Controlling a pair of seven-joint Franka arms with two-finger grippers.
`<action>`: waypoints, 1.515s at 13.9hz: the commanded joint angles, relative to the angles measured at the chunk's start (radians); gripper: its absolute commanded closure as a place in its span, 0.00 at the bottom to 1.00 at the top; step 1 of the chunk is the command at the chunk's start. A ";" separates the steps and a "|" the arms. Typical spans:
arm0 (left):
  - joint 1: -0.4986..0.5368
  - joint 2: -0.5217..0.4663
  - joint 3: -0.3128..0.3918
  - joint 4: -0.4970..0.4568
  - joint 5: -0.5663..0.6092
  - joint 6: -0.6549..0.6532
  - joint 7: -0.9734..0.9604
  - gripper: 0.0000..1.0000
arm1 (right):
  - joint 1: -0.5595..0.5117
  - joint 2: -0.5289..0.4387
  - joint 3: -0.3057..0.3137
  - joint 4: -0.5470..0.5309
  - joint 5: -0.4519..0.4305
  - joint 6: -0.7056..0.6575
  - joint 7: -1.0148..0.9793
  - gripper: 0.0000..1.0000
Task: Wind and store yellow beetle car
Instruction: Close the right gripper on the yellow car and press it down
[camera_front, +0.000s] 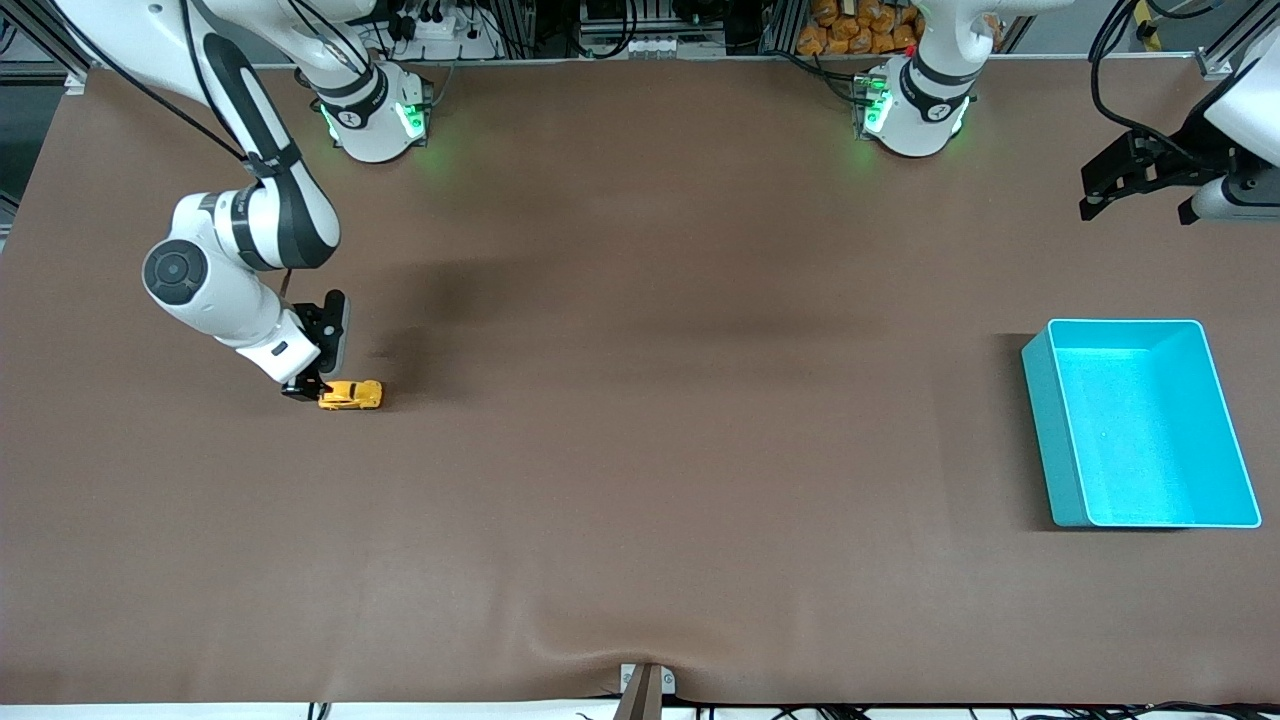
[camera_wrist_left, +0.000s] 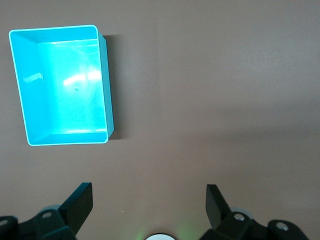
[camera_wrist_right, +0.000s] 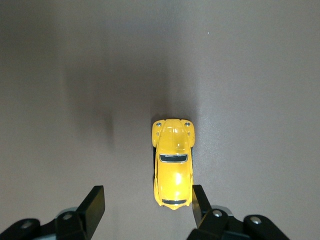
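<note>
You are looking at these items:

- Yellow beetle car (camera_front: 350, 395): sitting on the brown table (camera_front: 640, 450), lower left of the front view, toward the right arm's end.
- Right gripper (camera_wrist_right: 145, 207): standing low at the car's tail, fingers parted, both fingers still above the car, touching nothing.
- Left gripper (camera_wrist_left: 149, 202): waiting with fingers spread wide, holding nothing, upper right of the front view.
- Turquoise bin (camera_front: 1060, 455): resting at right, well apart from the car.
</note>
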 joint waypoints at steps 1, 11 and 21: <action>0.000 0.004 -0.002 0.014 0.025 -0.009 0.010 0.00 | 0.023 0.037 -0.021 0.006 -0.014 0.052 -0.013 0.21; 0.000 0.002 -0.002 0.014 0.025 -0.009 0.009 0.00 | 0.057 0.106 -0.043 0.030 -0.011 0.098 0.033 0.21; 0.000 0.004 -0.002 0.014 0.025 -0.009 0.009 0.00 | 0.079 0.145 -0.072 0.044 -0.014 0.135 0.033 0.53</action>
